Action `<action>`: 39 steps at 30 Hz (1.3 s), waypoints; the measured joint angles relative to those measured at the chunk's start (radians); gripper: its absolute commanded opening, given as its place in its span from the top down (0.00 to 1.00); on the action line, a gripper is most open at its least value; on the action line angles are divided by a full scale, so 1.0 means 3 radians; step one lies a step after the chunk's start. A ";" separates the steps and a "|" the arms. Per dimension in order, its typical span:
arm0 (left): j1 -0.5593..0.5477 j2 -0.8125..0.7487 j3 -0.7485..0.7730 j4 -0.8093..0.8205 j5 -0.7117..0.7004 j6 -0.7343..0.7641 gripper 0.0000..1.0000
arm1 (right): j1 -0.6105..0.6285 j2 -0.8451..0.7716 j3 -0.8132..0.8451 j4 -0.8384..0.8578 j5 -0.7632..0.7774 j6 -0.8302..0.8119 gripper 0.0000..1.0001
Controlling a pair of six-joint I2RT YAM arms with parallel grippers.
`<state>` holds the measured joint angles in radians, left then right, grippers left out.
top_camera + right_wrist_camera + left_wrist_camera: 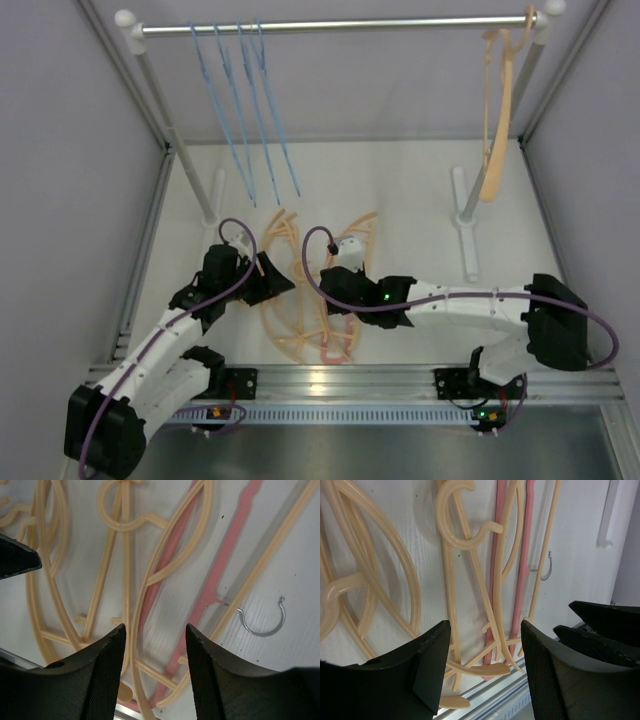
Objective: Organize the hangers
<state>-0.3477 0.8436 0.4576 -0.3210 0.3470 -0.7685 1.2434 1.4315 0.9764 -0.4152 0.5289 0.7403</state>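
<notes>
Up at the back, four light-blue wire hangers (245,110) hang side by side on the left part of the silver rail (400,23); a single peach hanger (493,130) hangs at the rail's far right end, well apart from them. The other peach hangers (285,300) lie in a loose, overlapping heap on the white worktop (400,200), in the middle between the two arms and close to the near edge; their hooks and bars cross each other, so I cannot count them. A pink-red hanger (234,550) lies flat in the same heap, partly under the peach bars; its metal hook (262,622) rests on bare worktop just beside the heap.

Both arms reach in over the heap from either side. The left claw (485,630) hangs above the left side of the heap with its jaws spread wide; peach bars and the end of the pink-red one show through the gap, and nothing is pinched. The right claw (155,635) is also over the heap, jaws apart though less wide; one peach bar runs into the gap close to one finger, and I cannot tell whether it touches; it grips nothing.
</notes>
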 measured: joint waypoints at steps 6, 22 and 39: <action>0.0000 -0.0071 -0.0027 0.0015 -0.0004 -0.0025 0.37 | 0.0000 0.0476 0.0037 0.0149 -0.0019 0.0175 0.55; 0.0000 -0.0093 -0.0093 0.0019 -0.0001 -0.0037 0.37 | 0.0000 0.0933 0.0094 0.0341 -0.0065 0.0360 0.61; 0.0000 -0.0094 -0.0094 0.0020 -0.0003 -0.0037 0.37 | 0.0000 0.1073 0.0094 0.0487 -0.0175 0.0421 0.96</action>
<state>-0.3477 0.8154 0.4294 -0.3149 0.3462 -0.7795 1.2434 1.7535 1.0046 -0.2691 0.4763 0.8665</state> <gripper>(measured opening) 0.627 0.083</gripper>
